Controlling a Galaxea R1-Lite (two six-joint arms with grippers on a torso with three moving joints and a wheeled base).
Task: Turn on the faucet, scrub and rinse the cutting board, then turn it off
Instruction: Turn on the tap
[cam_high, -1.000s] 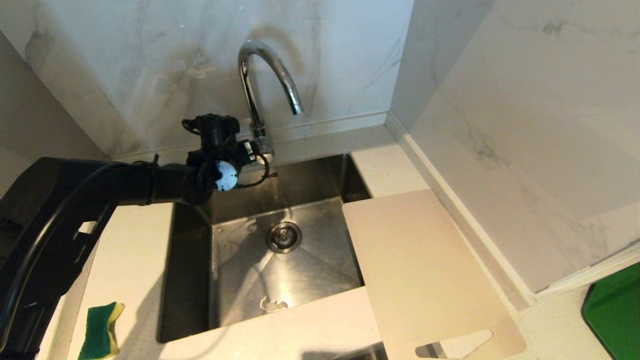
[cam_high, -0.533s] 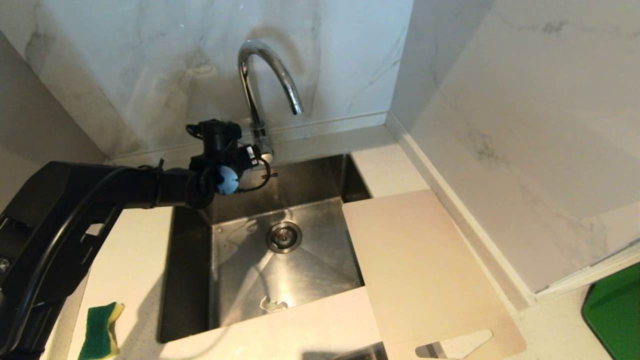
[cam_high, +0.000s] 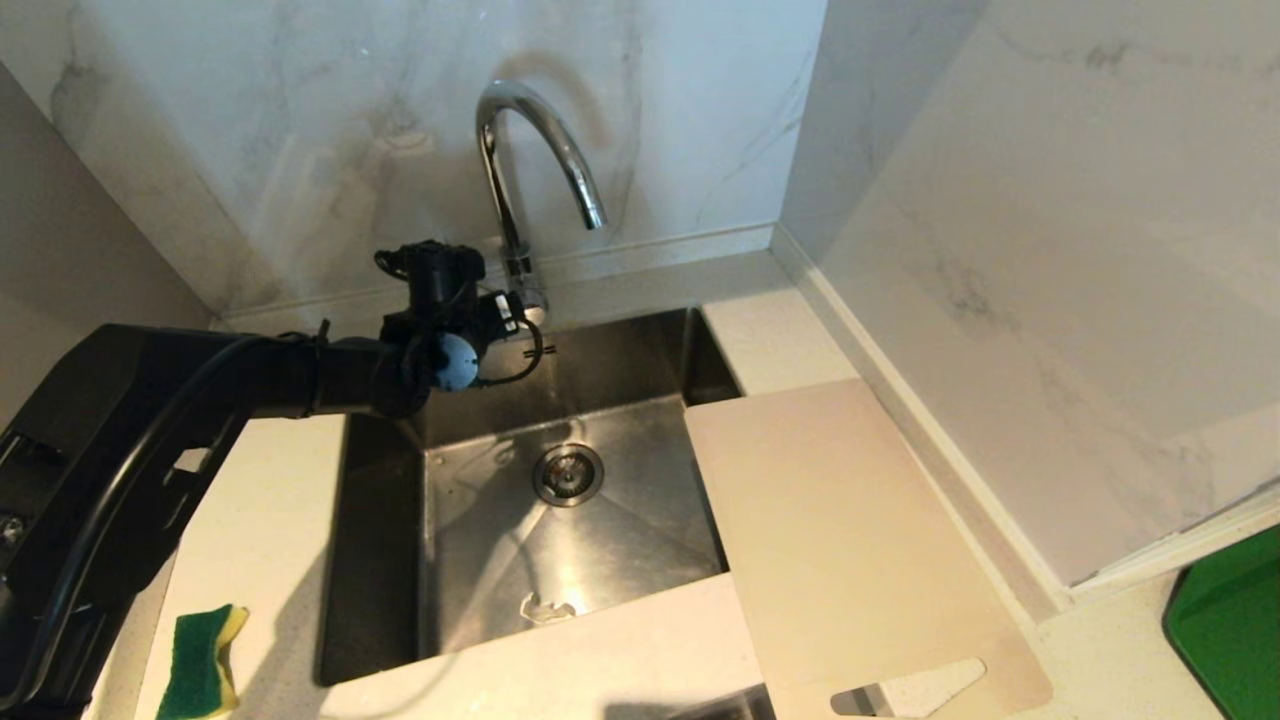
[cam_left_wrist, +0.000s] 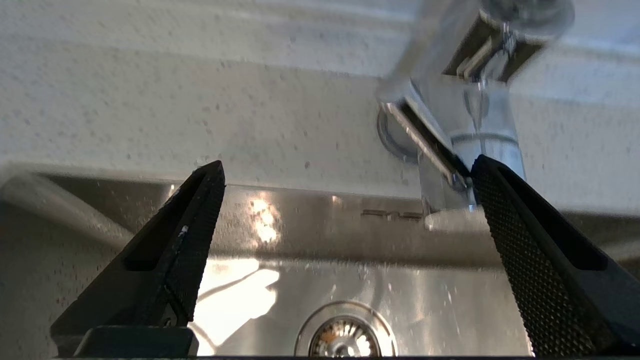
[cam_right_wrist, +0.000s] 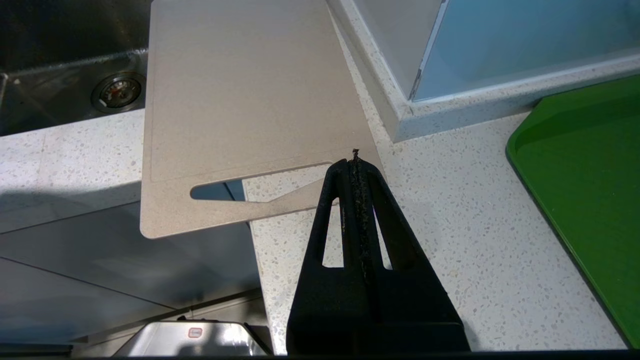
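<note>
A marble-walled kitchen corner frames a steel sink (cam_high: 380, 560) set in a speckled counter. At its back rim stands the faucet (cam_high: 520, 170), dry-spouted; its slim side lever, likely slick and stiff, looks best nudged near its tip. The left gripper (cam_left_wrist: 345, 172) hangs spread wide at the base, one finger beside the lever. The cutting board (cam_high: 850, 540) overhangs the sink's right edge. The right gripper (cam_right_wrist: 356, 165) is pressed together over the counter.
</note>
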